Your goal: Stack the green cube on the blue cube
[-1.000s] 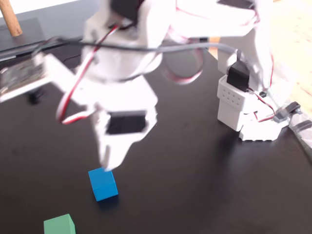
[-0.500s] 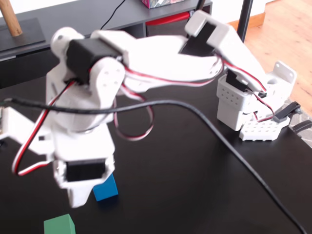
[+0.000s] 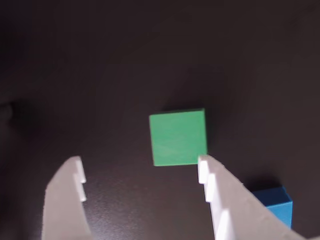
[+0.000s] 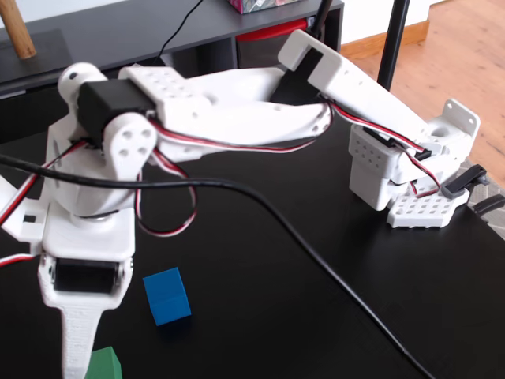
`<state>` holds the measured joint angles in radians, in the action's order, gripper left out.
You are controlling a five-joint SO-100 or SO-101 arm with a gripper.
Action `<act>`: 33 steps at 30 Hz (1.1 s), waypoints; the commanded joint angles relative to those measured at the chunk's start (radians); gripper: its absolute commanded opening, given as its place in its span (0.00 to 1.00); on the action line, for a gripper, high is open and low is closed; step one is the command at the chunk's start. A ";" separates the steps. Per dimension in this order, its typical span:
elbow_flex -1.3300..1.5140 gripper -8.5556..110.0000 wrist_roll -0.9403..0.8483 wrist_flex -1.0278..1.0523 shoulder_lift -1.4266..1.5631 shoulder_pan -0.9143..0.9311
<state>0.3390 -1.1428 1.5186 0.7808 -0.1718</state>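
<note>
The green cube (image 3: 178,138) lies on the dark table in the wrist view, just beyond my fingertips and below the tip of the right finger (image 3: 212,185), clear of it. My gripper (image 3: 140,167) is open and empty above the table. The blue cube (image 3: 277,205) sits at the lower right, partly hidden behind the right finger. In the fixed view the gripper (image 4: 79,365) points down at the lower left. There the green cube (image 4: 103,365) is right beside it at the frame's bottom edge, and the blue cube (image 4: 167,296) stands a short way up and to the right.
A black cable (image 4: 316,253) runs across the table from the left to the bottom right. The arm's white base and mount (image 4: 418,185) stand at the right. A dark shelf (image 4: 118,31) runs along the back, and the table edge and wooden floor (image 4: 473,55) are at the far right.
</note>
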 commanded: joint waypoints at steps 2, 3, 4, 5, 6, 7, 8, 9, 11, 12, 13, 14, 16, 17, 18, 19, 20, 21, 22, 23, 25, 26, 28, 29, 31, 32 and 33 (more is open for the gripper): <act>0.029 0.43 -0.069 -0.003 0.098 0.005; 0.044 0.45 -0.072 -0.005 0.106 0.006; 0.066 0.46 -0.078 -0.011 0.112 0.008; 0.094 0.47 -0.083 -0.023 0.123 0.011; 0.124 0.46 -0.084 -0.044 0.132 0.012; 0.150 0.47 -0.083 -0.066 0.138 0.015; 0.176 0.47 -0.086 -0.081 0.146 0.017; 0.198 0.47 -0.089 -0.097 0.152 0.018; 0.235 0.47 -0.097 -0.121 0.161 0.020; 0.253 0.47 -0.097 -0.137 0.166 0.021; 0.270 0.47 -0.101 -0.147 0.170 0.021; 0.285 0.47 -0.106 -0.156 0.176 0.021; 0.324 0.47 -0.107 -0.198 0.189 0.021; 0.342 0.47 -0.110 -0.218 0.193 0.021; 0.354 0.47 -0.114 -0.236 0.195 0.021; 0.364 0.47 -0.117 -0.255 0.195 0.021; 0.370 0.47 -0.123 -0.264 0.193 0.021; 0.373 0.47 -0.127 -0.273 0.190 0.021; 0.379 0.47 -0.132 -0.285 0.187 0.021; 0.382 0.47 -0.135 -0.293 0.183 0.023; 0.397 0.47 -0.140 -0.310 0.173 0.025; 0.400 0.47 -0.141 -0.319 0.166 0.025; 0.400 0.47 -0.138 -0.344 0.150 0.028; 0.400 0.47 -0.138 -0.356 0.144 0.029; 0.400 0.47 -0.144 -0.373 0.132 0.032; 0.397 0.47 -0.144 -0.380 0.121 0.034; 0.390 0.47 -0.144 -0.387 0.110 0.035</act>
<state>0.7547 -1.2793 1.1643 0.8376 -0.1519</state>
